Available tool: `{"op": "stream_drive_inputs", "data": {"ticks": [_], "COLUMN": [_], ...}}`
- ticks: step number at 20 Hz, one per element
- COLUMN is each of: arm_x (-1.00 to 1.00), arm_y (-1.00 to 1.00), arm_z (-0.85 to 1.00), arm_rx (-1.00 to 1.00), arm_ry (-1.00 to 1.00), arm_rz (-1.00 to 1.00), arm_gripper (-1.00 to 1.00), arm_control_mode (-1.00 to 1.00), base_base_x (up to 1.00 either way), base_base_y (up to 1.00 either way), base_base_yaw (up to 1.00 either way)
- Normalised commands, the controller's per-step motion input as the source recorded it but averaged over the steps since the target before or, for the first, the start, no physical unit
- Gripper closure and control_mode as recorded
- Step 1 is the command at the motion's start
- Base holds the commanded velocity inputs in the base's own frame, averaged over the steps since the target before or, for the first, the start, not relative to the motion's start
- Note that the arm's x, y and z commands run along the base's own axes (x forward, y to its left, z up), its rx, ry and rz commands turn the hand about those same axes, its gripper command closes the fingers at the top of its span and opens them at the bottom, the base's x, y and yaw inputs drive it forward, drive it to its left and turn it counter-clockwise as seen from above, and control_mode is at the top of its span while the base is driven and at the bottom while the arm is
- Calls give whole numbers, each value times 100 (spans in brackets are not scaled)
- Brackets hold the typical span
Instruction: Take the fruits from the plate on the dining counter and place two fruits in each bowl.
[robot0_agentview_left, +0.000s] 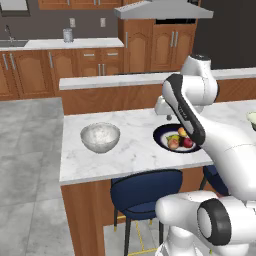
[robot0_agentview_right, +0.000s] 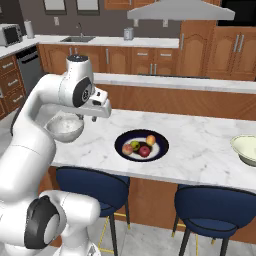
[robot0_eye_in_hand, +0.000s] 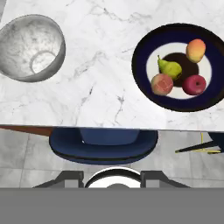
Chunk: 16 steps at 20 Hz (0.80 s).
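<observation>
The plate (robot0_eye_in_hand: 177, 66) of fruits is lying at upper right, away from the open, empty jaws; the right base view is showing the cream bowl (robot0_agentview_right: 246, 148).

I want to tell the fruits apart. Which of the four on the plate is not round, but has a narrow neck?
The yellow-green fruit, a pear shape narrowing to a stem. The red, orange and peach-coloured ones beside it are rounded.
</observation>
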Motion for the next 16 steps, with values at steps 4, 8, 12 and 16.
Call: {"op": "stream_drive_inputs", "data": {"ticks": [4,8,12,16], "arm_x": [27,69,52,44], "arm_y": [-35,-52,-44,-51], "arm_z": [-7,-36,-52,-51], "arm_rx": [-3,-5,-1,-1], "arm_ry": [2,16,17,18], "arm_rz": [0,-38,-45,-37], "arm_gripper": [-100,-100,-100,-100], "arm_control_mode": [-100,-100,-100,-100], "base_base_x": [0,0,0,0], "base_base_y": [0,0,0,0], "base_base_yaw": [0,0,0,0]}}
